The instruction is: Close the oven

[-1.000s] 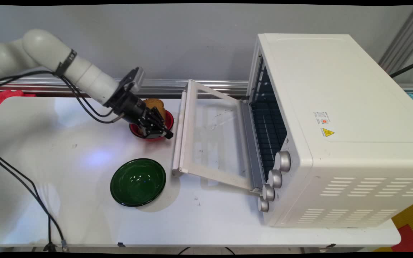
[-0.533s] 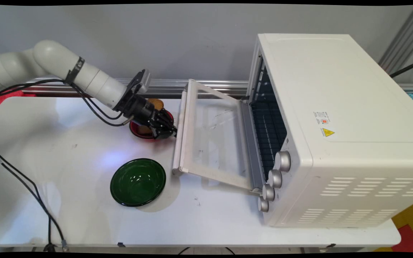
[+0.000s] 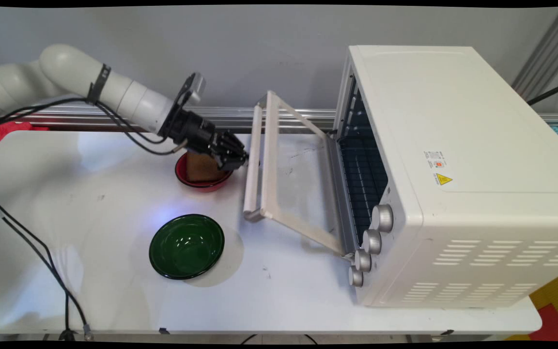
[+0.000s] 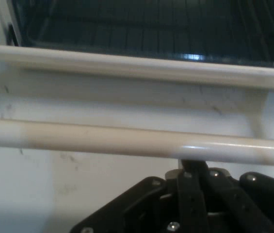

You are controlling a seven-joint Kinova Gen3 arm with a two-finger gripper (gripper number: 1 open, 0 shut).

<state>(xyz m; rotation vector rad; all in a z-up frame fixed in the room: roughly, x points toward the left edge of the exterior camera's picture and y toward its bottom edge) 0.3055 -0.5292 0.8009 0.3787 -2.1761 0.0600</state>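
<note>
The gripper (image 3: 241, 159) meets the oven (image 3: 453, 169) door's handle (image 3: 253, 160); its fingers are shut. The arm half covers bread (image 3: 200, 167) in a red bowl (image 3: 201, 183). A green bowl (image 3: 186, 246) sits nearer on the table (image 3: 90, 218).

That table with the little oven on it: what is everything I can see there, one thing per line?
Toaster oven: one, white, on the table's right side.
Oven door: one, white frame with glass, partly open.
Door handle: one, white bar along the door's free edge.
Knobs: four, silver, on the oven's front.
Green bowl: one, near the table's front.
Red bowl: one, behind the green one.
Bread: one brown piece, in the red bowl.
Table: one, white.
Gripper: one, black, at the handle.
</note>
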